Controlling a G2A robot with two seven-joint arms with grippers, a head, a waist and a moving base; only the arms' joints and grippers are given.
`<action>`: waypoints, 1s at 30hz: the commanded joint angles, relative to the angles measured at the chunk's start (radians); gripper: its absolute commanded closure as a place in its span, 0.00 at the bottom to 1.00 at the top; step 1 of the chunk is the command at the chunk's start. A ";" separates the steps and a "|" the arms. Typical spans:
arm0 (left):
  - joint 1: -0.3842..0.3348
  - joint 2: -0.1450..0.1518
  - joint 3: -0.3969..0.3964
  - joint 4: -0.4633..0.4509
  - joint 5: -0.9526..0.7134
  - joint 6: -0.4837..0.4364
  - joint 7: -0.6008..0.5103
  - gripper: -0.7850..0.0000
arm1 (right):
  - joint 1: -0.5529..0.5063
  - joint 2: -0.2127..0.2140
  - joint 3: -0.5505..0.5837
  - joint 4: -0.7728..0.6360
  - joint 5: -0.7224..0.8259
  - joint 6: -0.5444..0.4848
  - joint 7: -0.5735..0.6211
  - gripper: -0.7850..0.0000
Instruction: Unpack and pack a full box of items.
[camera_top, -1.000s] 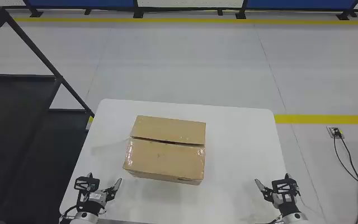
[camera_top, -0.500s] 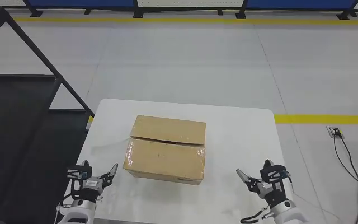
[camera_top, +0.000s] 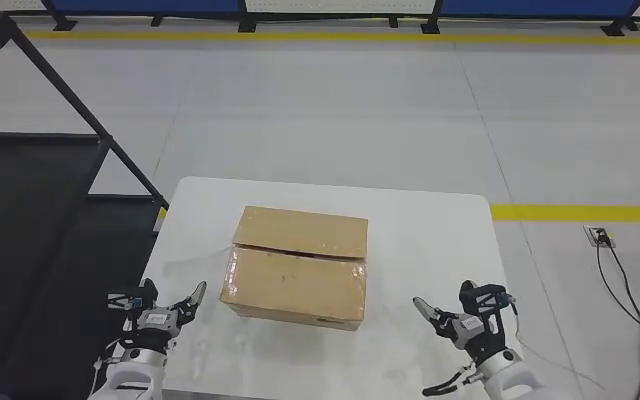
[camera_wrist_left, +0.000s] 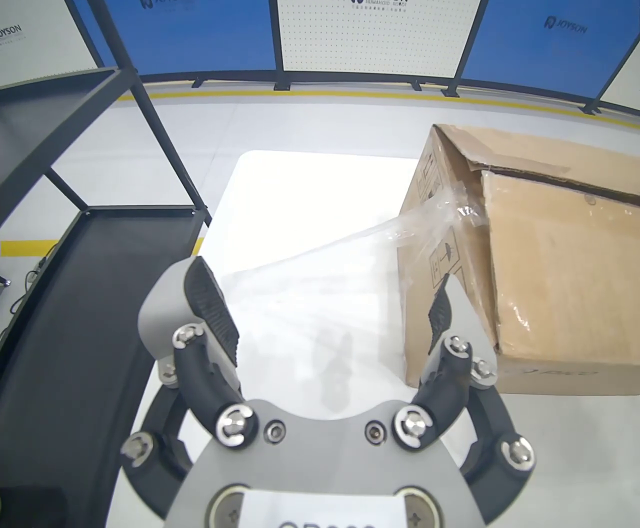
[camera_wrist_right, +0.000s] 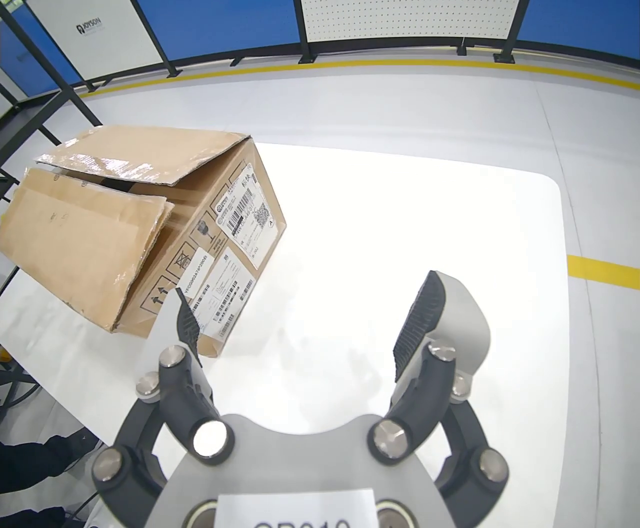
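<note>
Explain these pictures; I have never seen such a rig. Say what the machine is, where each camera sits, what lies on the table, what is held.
This is a two-armed robot; each arm ends in a grey-and-black two-fingered gripper. One picture looks down from above the arms. The other two come from cameras on the wrists, each showing its own gripper close up. On the white rounded table stands a brown cardboard box, top flaps folded down with a gap between them. A clear tape strip trails loose from one corner. The left gripper and the right gripper flank the box near the table's front edge, both open, holding nothing.
</note>
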 joint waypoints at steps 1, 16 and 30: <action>-0.012 -0.002 0.003 0.004 -0.014 0.006 -0.010 0.00 | 0.030 -0.005 -0.018 0.023 0.109 -0.001 0.003 0.00; -0.050 -0.001 -0.055 0.016 -0.128 -0.078 -0.069 0.00 | 0.430 -0.040 -0.219 0.339 0.622 -0.130 0.284 0.00; -0.055 -0.006 -0.031 0.017 -0.116 -0.094 -0.072 0.00 | 0.524 -0.037 -0.230 0.426 1.038 -0.358 0.528 0.00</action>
